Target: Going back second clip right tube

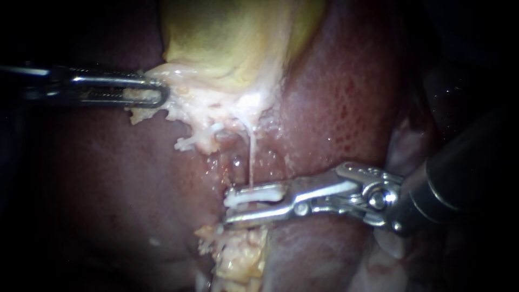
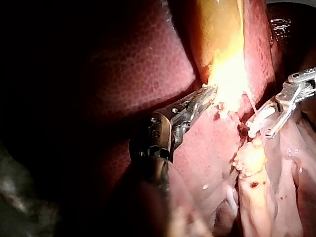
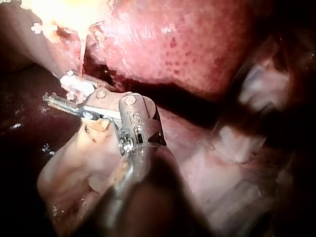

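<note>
The clip (image 1: 254, 195) sits on the thin tube (image 1: 251, 157), below the gallbladder (image 1: 227, 43), over the liver (image 1: 335, 97). The right tool (image 1: 232, 208) stands narrowly open around it, clip against one jaw. Risk: if the clip snags a jaw on withdrawal, the tube could tear — it is thin. The left tool (image 1: 154, 93), clamped on pale tissue (image 1: 189, 111), holds tension; any added pull compounds this.

Lit hard at centre, glaring white off the wet gallbladder (image 1: 232, 48) and the right instrument (image 1: 254, 205), sinking to black shadow at every edge.
</note>
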Tool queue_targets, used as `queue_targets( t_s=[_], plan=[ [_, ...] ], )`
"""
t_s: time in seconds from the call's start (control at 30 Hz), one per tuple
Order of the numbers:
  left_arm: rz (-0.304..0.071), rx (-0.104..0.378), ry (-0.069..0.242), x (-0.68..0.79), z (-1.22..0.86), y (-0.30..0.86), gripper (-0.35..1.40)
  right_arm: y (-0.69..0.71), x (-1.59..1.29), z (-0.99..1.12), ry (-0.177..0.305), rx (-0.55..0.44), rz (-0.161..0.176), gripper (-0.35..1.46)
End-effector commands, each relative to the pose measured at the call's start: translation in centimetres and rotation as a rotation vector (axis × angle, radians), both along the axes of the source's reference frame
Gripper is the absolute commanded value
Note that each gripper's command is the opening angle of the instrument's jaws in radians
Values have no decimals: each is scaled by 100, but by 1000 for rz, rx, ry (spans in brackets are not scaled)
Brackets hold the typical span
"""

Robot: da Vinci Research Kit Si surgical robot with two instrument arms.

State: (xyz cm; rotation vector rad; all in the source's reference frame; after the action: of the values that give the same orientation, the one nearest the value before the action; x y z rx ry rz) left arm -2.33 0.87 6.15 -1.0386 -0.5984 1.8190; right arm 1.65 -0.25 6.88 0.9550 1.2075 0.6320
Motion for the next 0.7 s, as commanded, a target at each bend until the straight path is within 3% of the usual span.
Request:
queue_targets(
  t_s=[0.03, 0.13, 0.2, 0.33, 0.7],
  plan=[
    [1, 1, -1, 0, -1, 0, -35, -1, 1, 5, -2, -14, 8, 43],
    [1, 1, -1, 0, -3, 0, -35, -1, 2, 19, -14, -56, 41, 45],
    [0, 1, -1, -1, -3, -1, -35, 2, 1, 26, -33, -83, 83, 46],
    [0, 1, -1, -1, -4, -1, -35, 11, -3, 33, -56, -83, 123, 49],
    [2, 2, -2, -1, -5, -2, -35, 14, -12, 44, -70, -64, 139, 49]
  ],
)
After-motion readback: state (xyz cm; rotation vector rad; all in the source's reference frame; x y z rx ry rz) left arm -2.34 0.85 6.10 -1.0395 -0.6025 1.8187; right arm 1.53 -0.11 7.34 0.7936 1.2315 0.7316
